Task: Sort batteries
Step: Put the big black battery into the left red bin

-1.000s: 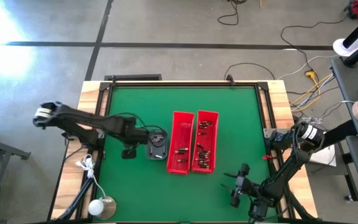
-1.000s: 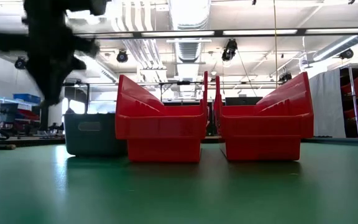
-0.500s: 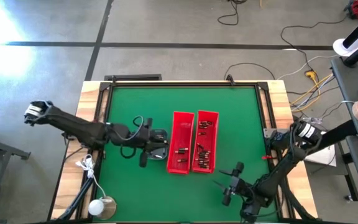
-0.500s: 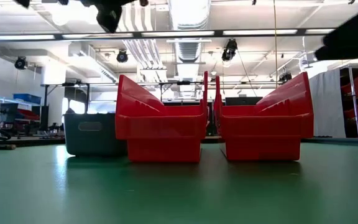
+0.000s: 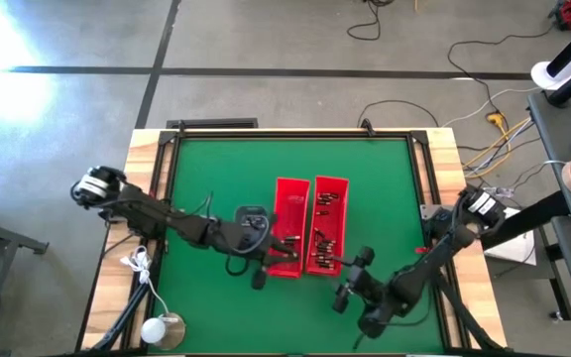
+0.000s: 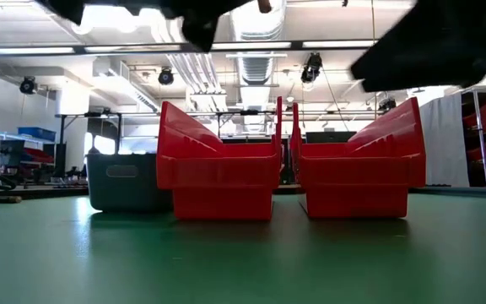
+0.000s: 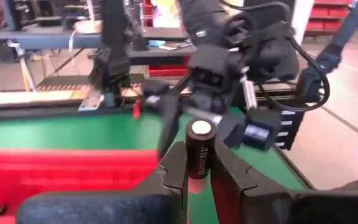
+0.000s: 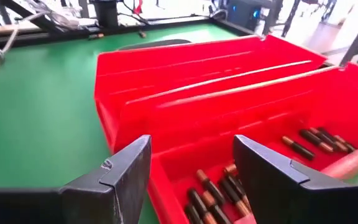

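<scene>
My left gripper (image 5: 259, 278) hovers by the near left corner of the left red bin (image 5: 278, 213) and is shut on one battery (image 7: 199, 149), a dark cylinder with a silvery end. My right gripper (image 5: 345, 288) is open and empty at the near end of the right red bin (image 5: 346, 213). In its wrist view its fingers (image 8: 191, 149) stand apart above that bin. Several batteries (image 8: 213, 193) lie on the bin floors (image 5: 325, 243). In the low view both arms are only dark blurs at the top. My left gripper pinches the battery between its two fingers (image 7: 176, 165) on the dark barrel (image 7: 199, 168). The battery stands crosswise to the fingers, and its silvery end (image 7: 199, 129) faces the wrist camera. It is lifted clear of the table.
The two red bins (image 6: 218, 181) (image 6: 357, 181) stand side by side at mid-table. A small grey tray (image 5: 251, 223) (image 6: 125, 181) sits against the left bin's left side. Bare green mat (image 5: 216, 169) lies on the far side and to the left. Black rails frame the mat.
My left gripper has swung from the grey tray toward the right and the near edge, ending at the left bin's near corner. My right gripper has moved from the near right of the table leftward, toward the bins' near ends.
</scene>
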Robot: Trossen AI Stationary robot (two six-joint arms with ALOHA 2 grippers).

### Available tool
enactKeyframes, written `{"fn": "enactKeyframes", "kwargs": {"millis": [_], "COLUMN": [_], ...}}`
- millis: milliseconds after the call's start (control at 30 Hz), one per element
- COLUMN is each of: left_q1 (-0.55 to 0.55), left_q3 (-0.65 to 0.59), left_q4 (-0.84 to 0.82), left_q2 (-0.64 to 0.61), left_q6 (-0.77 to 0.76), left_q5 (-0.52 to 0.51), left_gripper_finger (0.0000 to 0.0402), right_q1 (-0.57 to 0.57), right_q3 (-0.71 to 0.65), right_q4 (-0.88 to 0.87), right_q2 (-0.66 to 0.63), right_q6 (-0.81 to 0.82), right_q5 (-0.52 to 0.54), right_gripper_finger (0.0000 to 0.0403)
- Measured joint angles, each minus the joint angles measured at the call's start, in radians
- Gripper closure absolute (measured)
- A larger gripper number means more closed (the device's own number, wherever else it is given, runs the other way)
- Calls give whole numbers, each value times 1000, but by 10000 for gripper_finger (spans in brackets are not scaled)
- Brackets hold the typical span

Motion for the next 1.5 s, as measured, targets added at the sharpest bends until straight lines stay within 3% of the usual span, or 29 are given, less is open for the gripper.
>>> {"fn": "enactKeyframes", "kwargs": {"millis": [267, 367, 500, 767, 933, 1167, 1500], "left_q1": [-40, -48, -63, -71, -71, -73, -78], "left_q3": [65, 43, 26, -23, -48, -52, -63], "left_q4": [-1, 104, 173, 214, 244, 276, 255], "left_q2": [104, 121, 137, 126, 121, 118, 90], "left_q6": [54, 47, 60, 56, 56, 64, 83], "left_q5": [6, 5, 6, -31, -31, -26, -15], "left_gripper_finger": [378, 378, 378, 378, 378, 369, 354], "right_q1": [-97, -125, -167, -177, -177, -207, -227], "right_q3": [68, 113, 153, 203, 211, 211, 255], "right_q4": [262, 283, 282, 282, 281, 268, 192], "right_q2": [0, 0, 2, 2, 2, 2, 2], "right_q6": [-395, -481, -500, -566, -570, -572, -596], "right_q5": [-127, -210, -301, -337, -345, -434, -478], "right_gripper_finger": [184, 184, 184, 193, 243, 358, 359]}}
